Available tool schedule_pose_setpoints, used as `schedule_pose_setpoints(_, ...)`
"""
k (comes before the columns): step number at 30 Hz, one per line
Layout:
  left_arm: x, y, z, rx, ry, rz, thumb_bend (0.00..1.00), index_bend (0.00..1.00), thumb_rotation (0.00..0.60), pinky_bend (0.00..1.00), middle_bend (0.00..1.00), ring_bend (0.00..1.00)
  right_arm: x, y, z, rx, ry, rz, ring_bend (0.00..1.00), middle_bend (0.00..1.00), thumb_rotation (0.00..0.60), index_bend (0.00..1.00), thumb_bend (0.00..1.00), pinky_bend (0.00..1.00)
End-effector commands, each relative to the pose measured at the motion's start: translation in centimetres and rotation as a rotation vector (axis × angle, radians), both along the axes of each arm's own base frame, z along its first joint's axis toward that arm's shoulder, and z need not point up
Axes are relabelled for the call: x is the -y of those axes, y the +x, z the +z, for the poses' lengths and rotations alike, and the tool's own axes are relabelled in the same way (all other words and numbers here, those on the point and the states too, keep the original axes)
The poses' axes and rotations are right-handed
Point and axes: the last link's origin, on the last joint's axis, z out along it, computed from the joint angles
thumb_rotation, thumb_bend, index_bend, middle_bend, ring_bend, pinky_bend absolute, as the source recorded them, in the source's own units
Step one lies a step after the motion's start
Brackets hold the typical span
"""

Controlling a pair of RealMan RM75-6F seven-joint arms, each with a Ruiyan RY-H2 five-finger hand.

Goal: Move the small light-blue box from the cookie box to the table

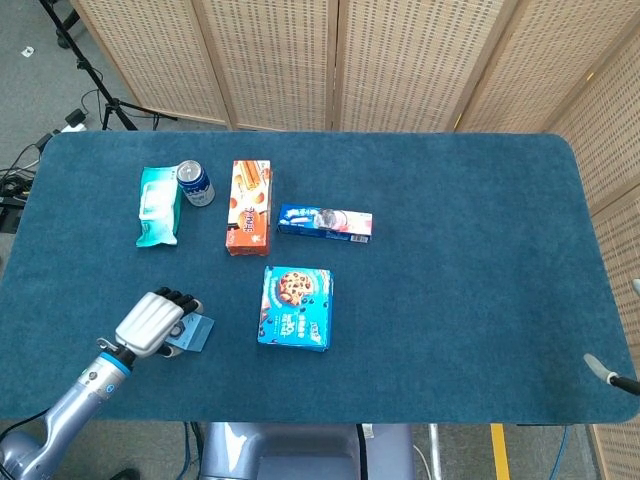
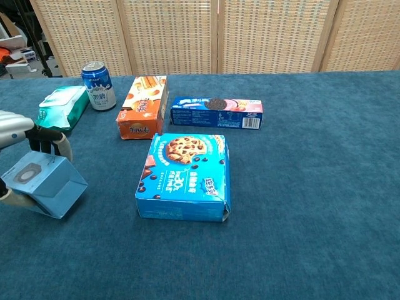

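Now the one small light-blue box (image 2: pixel 45 179) sits tilted in the left hand (image 1: pixel 152 324), fingers (image 2: pixel 49 139) curled over its top edge and the thumb under it, low over the table (image 1: pixel 480 250) and well apart to the left of the single cookie box (image 2: pixel 184 175). Behind lie two more boxes, an orange one (image 1: pixel 249 206) and a long blue biscuit one (image 1: pixel 325 222), plus one can (image 1: pixel 195 183) and one green wipes pack (image 1: pixel 159 205). Only the right hand's tip (image 1: pixel 608 371) shows at the table's edge; its fingers cannot be judged.
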Motion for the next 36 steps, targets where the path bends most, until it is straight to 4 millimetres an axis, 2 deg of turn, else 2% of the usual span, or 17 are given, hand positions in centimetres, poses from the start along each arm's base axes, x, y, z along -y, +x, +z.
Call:
schedule_pose_setpoints(1,-0.2,-0.1,1.2,0.231,0.034,0.013,0.0,0.53,0.6,0.44,0.45,0.43,0.0,0.0,0.0,-0.001,0.0,0.001,0.0,0.0,0.6,0.0,0.0,0.0)
schedule_pose_setpoints(3,-0.2,-0.5,1.6,0.466,-0.003,0.072,0.0,0.53,0.6,0.44,0.45,0.43,0.0,0.1,-0.1,-0.002,0.002,0.002,0.0,0.0,0.6,0.0,0.0,0.0)
schedule_pose_setpoints(5,-0.4,-1.2,1.8,0.605,-0.028,0.109,0.0,0.53,0.6,0.44,0.45,0.43,0.0,0.1,-0.1,-0.003,0.003,0.003,0.0,0.0,0.6,0.0,0.0,0.0)
schedule_pose_setpoints(7,-0.7,-2.4,1.7,0.779,-0.059,0.17,0.0,0.53,0.6,0.44,0.45,0.43,-0.1,0.1,-0.2,-0.005,0.004,0.005,0.0,0.0,0.6,0.0,0.0,0.0)
schedule_pose_setpoints(8,-0.8,-3.3,1.3,0.911,-0.083,0.258,0.0,0.53,0.6,0.44,0.45,0.43,-0.1,0.2,-0.2,-0.007,0.005,0.006,0.0,0.0,0.6,0.0,0.0,0.0)
schedule_pose_setpoints(13,-1.4,-5.5,0.0,1.164,-0.163,0.354,0.0,0.53,0.6,0.44,0.45,0.43,0.0,0.3,-0.4,-0.014,0.007,0.005,0.0,0.0,0.6,0.0,0.0,0.0)
schedule_pose_setpoints(29,-1.7,-7.8,-4.1,1.275,-0.189,0.473,0.0,0.53,0.6,0.44,0.45,0.43,0.1,0.3,-0.7,-0.023,0.016,0.001,0.0,0.0,0.6,0.0,0.0,0.0)
schedule_pose_setpoints(36,-1.9,-8.5,-5.0,1.247,-0.176,0.496,0.0,0.53,0.6,0.44,0.44,0.42,0.2,0.3,-0.7,-0.025,0.019,-0.001,0.0,0.0,0.6,0.0,0.0,0.0)
